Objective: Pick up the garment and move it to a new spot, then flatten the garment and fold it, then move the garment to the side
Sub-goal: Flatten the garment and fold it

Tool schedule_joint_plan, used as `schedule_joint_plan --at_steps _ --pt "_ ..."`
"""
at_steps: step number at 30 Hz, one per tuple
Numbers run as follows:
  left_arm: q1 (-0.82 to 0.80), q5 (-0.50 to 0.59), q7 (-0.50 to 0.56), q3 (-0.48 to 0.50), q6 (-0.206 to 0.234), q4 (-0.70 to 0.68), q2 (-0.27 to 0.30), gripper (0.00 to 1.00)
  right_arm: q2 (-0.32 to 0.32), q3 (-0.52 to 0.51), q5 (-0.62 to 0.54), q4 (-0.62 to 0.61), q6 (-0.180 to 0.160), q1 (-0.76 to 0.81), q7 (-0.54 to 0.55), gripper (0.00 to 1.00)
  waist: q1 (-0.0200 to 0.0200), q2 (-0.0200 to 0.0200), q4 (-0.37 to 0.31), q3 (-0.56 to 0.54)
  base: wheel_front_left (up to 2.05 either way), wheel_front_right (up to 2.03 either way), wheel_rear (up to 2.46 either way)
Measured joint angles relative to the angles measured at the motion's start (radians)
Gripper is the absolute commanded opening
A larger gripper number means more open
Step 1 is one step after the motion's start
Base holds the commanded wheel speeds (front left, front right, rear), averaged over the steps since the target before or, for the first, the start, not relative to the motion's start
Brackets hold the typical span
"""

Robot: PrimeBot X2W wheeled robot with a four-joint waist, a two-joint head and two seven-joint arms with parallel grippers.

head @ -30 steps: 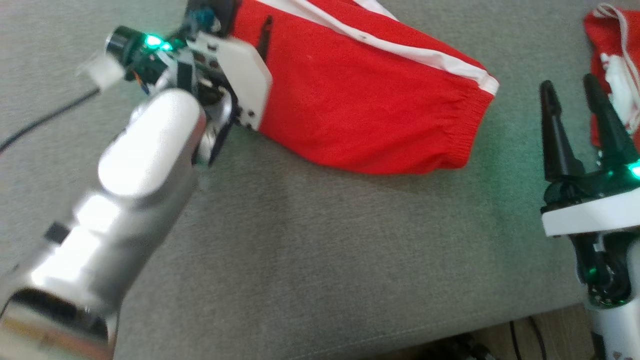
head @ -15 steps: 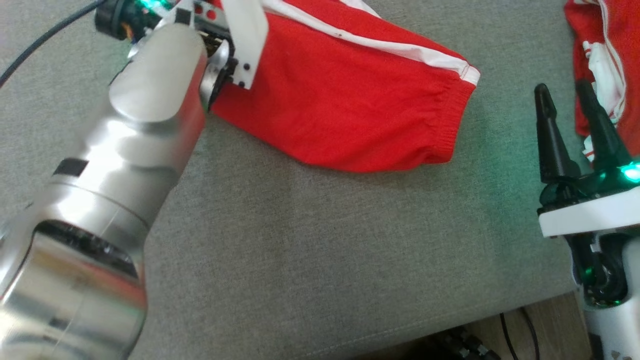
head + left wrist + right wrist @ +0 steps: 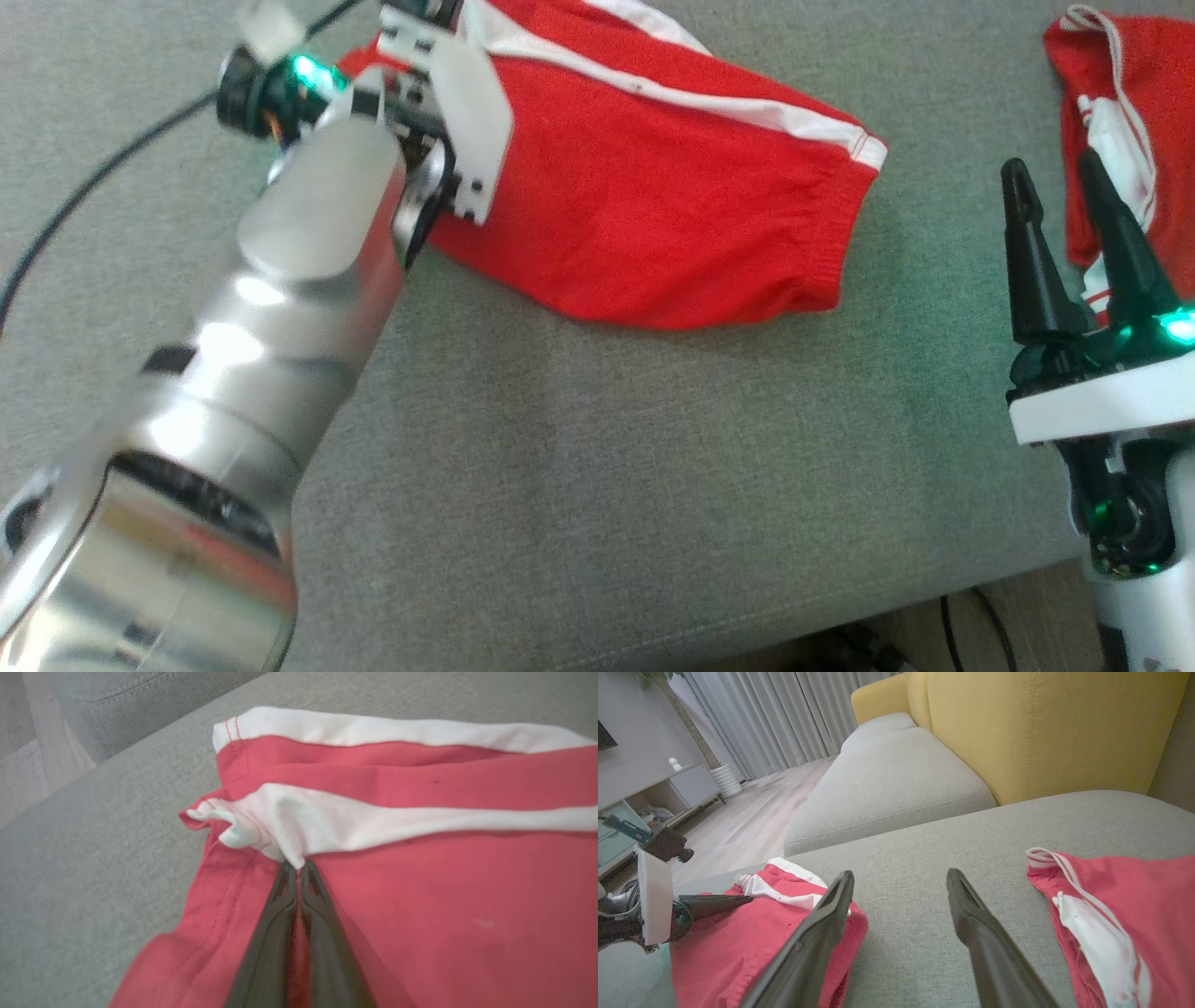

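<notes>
Left forearm (image 3: 280,308) over red garment (image 3: 672,205) on grey cushion (image 3: 607,485); right tool (image 3: 1053,170) apart, fingers spread.

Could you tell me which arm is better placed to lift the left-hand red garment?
Left. The left gripper is shut on the white-striped edge of the red garment, so it probably only needs to rise. The right gripper stands open, holding nothing, apart from it.

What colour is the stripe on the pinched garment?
White stripe on the red garment; left wrist view best.

Red garment (image 3: 672,205) with white stripes, grey sofa cushion (image 3: 607,485), yellow backrest (image 3: 1041,732).
</notes>
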Motion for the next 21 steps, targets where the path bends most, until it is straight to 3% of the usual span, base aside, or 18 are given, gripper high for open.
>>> schedule_joint_plan --at_steps 9,18,21 --pt "0.235 -0.062 -0.174 0.075 0.101 -0.173 0.101 0.00 0.031 -0.026 0.003 -0.007 0.000 0.080 0.021 1.00 0.0000 0.0000 0.039 -0.073 0.00 0.00 0.00" --pt "0.593 -0.108 -0.193 0.126 0.296 -0.633 0.262 0.00 0.056 -0.051 -0.007 -0.029 0.000 0.127 0.059 1.00 -0.0002 0.0000 0.102 -0.131 0.00 0.00 0.00" --pt "0.682 -0.123 -0.176 0.133 0.335 -0.761 0.291 0.00 0.060 -0.052 -0.007 -0.040 0.000 0.132 0.075 1.00 -0.0002 0.0000 0.117 -0.142 0.00 0.00 0.00"
